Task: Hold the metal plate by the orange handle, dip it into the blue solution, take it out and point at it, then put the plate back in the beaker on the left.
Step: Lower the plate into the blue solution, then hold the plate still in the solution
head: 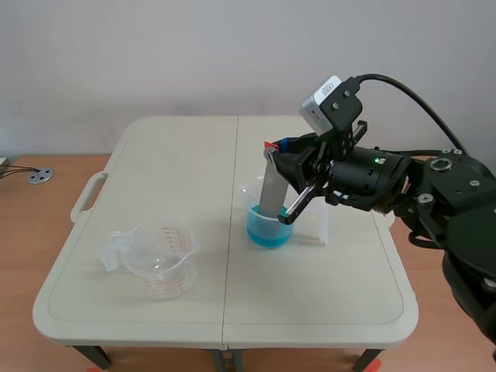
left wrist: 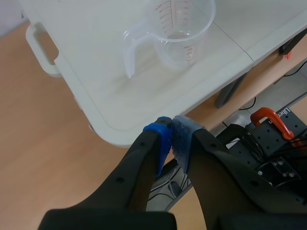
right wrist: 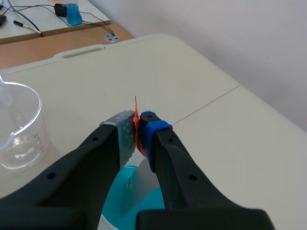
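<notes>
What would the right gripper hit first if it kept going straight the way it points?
Probably the cream table top: the right gripper, shut on the metal plate's orange handle, aims past the empty clear measuring beaker, which sits off to its side. Depth is hard to judge.

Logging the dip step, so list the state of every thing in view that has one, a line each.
metal plate: near upright, lower end in the blue solution, held by its orange handle.
right beaker: upright, partly filled with blue solution.
left measuring beaker: upright, looks empty.
right tool: shut on the orange handle.
left tool: shut, holding nothing.
</notes>
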You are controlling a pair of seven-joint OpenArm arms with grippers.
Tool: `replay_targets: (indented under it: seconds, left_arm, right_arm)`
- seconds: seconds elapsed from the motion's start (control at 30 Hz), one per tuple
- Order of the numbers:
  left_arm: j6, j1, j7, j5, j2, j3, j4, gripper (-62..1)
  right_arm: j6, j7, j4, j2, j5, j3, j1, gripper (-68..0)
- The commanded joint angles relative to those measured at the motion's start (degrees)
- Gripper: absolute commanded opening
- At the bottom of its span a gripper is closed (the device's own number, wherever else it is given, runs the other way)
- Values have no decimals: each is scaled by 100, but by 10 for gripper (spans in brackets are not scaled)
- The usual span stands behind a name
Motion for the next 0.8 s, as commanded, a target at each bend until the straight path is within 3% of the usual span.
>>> replay_targets:
  seconds: [0.0,0.77]
  left_arm:
    - [-2,46,-87,-63,13,-15,37,-596]
    - [-2,44,-85,-61,13,-15,37,-596]
  right_arm:
    - [68,-4,13,13,-26,4,66,-662]
    - [68,-2,13,13,-131,7,68,-662]
